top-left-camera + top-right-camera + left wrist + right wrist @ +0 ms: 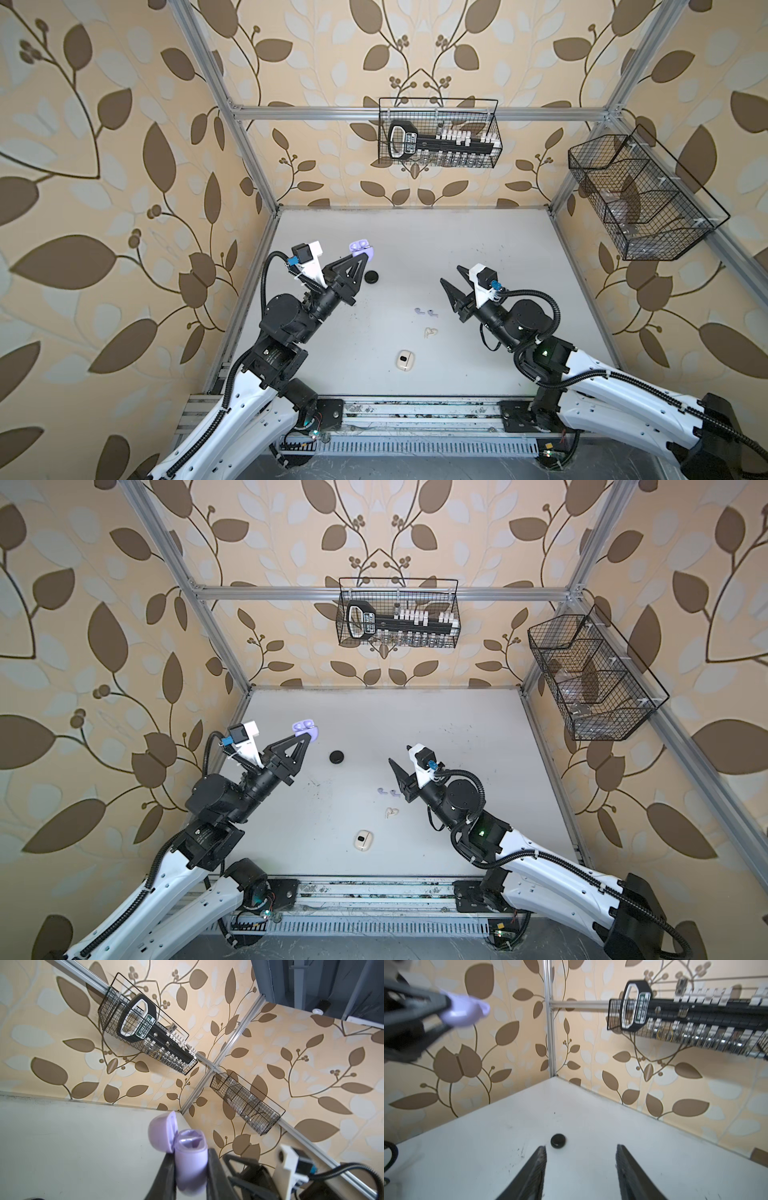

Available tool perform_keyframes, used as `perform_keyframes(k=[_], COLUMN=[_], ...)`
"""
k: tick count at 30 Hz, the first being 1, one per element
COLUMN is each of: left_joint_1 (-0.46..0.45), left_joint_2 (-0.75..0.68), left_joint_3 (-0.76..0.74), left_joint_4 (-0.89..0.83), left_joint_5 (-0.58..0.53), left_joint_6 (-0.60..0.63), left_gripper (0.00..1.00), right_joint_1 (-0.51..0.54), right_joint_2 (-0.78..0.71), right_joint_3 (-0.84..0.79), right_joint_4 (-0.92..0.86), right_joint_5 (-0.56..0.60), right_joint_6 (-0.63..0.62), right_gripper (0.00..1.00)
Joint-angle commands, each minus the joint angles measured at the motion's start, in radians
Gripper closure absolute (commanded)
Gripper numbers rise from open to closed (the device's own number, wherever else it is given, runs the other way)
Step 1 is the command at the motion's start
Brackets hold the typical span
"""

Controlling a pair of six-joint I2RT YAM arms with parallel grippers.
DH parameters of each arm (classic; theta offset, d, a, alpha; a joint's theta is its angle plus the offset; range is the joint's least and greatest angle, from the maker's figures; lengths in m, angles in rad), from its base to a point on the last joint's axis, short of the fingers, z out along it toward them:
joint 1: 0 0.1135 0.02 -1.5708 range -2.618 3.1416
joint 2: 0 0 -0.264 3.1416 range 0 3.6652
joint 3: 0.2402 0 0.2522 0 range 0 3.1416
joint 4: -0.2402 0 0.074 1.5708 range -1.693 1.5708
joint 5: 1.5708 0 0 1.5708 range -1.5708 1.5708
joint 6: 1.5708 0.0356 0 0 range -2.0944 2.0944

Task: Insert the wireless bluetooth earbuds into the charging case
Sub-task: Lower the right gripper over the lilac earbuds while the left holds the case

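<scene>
Jaws of left gripper (191,1176) pinched narrow on lavender charging case (360,247), lid open, held up off white table (478,249). Right gripper (581,1147) stands about half open with nothing between its fingers, high above the table well to the right of round black case (558,1141), not touching it. Lavender earbuds (432,312) and cream earbuds (431,332) lie loose mid-table between the arms. Cream case (404,360) lies near them.

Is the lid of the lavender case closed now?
No, in the left wrist view the lavender case clamped in the left gripper has its lid standing open.
</scene>
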State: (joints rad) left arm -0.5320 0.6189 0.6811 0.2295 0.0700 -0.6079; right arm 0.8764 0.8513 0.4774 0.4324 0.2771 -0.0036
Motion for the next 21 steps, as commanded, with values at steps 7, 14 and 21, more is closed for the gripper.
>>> perform_keyframes(k=[7,14,21], left_joint_1=[-0.01,-0.01,-0.01], left_joint_2=[-0.014,0.02,-0.029], left_joint_3=[0.053,0.096,0.083], left_joint_4=[-0.074,-0.106,-0.106], left_joint_5=[-0.046,-0.048,-0.054], left_joint_6=[-0.151,-0.138,-0.147], left_gripper=[1.0,1.0,1.0], right_joint_1=[-0.029,-0.036,0.002], right_joint_2=[0.129,0.38,0.415], right_joint_3=[-0.208,-0.12,0.138], right_joint_4=[0.148,0.13,-0.134], right_joint_5=[-0.062,-0.119,-0.097], right_joint_6=[0.143,0.194,0.451], right_gripper=[0.42,0.49,0.52])
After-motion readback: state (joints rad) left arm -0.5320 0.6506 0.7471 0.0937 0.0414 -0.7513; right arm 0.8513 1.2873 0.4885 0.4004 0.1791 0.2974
